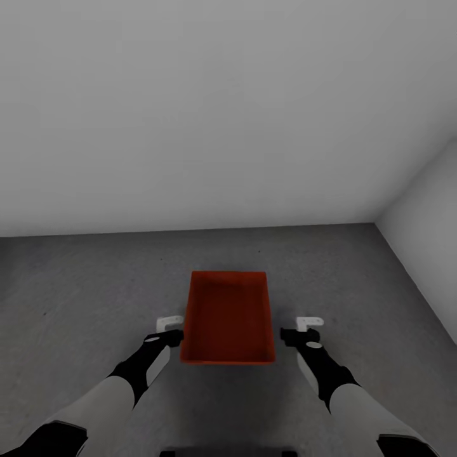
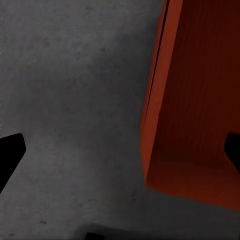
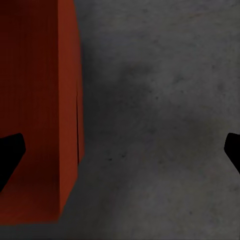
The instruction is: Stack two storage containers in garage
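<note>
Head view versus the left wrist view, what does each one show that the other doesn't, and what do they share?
Head view alone: the grey wall, both arms, the right end effector and the container's full open top. Left wrist view alone: a close look down the container's outer side wall, with a dark seam along it. Both: the red-orange container, the concrete floor and the left end effector.

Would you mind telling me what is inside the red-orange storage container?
The storage container on the concrete floor looks empty: its bare bottom shows. Its near wall hides a strip just inside.
</note>
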You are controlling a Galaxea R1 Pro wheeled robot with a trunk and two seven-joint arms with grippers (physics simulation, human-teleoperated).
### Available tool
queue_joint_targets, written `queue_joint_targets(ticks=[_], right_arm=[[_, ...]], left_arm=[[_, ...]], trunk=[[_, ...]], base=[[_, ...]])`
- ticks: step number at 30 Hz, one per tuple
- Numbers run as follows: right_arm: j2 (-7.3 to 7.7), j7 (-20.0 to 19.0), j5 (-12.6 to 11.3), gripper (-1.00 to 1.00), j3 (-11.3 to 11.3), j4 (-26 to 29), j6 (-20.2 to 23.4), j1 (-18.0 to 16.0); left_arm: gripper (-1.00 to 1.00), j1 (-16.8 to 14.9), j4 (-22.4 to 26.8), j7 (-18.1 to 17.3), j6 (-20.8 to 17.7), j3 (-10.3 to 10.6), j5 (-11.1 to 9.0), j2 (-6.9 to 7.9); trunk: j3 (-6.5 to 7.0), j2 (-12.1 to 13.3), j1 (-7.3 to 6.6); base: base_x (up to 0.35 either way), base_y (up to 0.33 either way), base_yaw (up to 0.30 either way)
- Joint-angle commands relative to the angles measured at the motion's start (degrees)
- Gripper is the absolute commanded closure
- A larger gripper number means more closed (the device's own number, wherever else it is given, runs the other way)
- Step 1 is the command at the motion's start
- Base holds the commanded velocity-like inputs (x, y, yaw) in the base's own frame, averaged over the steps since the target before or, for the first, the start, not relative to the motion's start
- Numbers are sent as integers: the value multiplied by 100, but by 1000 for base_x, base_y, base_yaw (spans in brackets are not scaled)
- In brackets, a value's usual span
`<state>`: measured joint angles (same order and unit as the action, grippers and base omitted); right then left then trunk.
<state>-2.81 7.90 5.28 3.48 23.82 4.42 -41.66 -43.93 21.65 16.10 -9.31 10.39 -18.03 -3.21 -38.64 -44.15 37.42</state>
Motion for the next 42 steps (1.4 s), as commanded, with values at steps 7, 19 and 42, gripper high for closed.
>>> queue_joint_targets(ticks=[7, 19, 42], right_arm=[[-69, -2, 57, -100, 31, 3, 49, 0], [-81, 8, 49, -100, 30, -8, 68, 0], [-71, 8, 47, -100, 46, -136, 62, 0]], left_arm=[[-100, -1, -69, 30, -3, 52, -73, -40], [-100, -1, -115, 54, -11, 58, -111, -13], [-100, -1, -117, 42, 9, 59, -130, -14]], trunk=[[122, 278, -153], [337, 759, -417], [750, 1682, -922]], base=[[0, 0, 0], [0, 0, 0], [0, 0, 0]])
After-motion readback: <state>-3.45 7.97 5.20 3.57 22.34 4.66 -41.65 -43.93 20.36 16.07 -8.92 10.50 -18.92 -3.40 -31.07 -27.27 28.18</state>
